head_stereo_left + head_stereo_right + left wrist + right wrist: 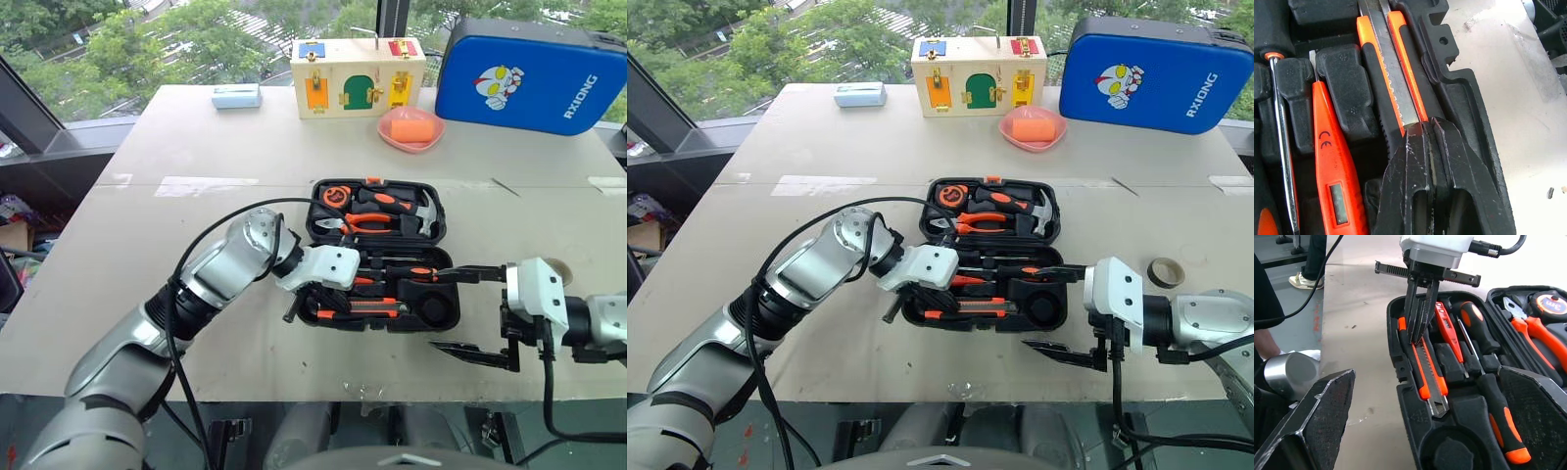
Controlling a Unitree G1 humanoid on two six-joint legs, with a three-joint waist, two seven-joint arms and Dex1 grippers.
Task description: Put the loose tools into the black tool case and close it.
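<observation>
Grey table by the window, blue cartoon-printed case standing at the far right edge, wooden latch box beside it, pink dish holding something orange just in front of the box

Black tool case lies open mid-table, lid half away from the robot. Far half holds hammer, pliers, tape measure. Near half holds two orange-and-black screwdrivers, tester pen and utility knife, all seated in their recesses; round recess at the right end of the near half is empty

Left gripper is down over the left end of the near half, fingers pressed together, tips on the rear end of the knife; can't tell if they pinch it or just press on it

Right gripper is off the case's right side, near the front table edge, fingers spread wide, one above the case's right end, one over the table, nothing between them

Small tape roll sits loose on the table right of the case, well clear of it
</observation>
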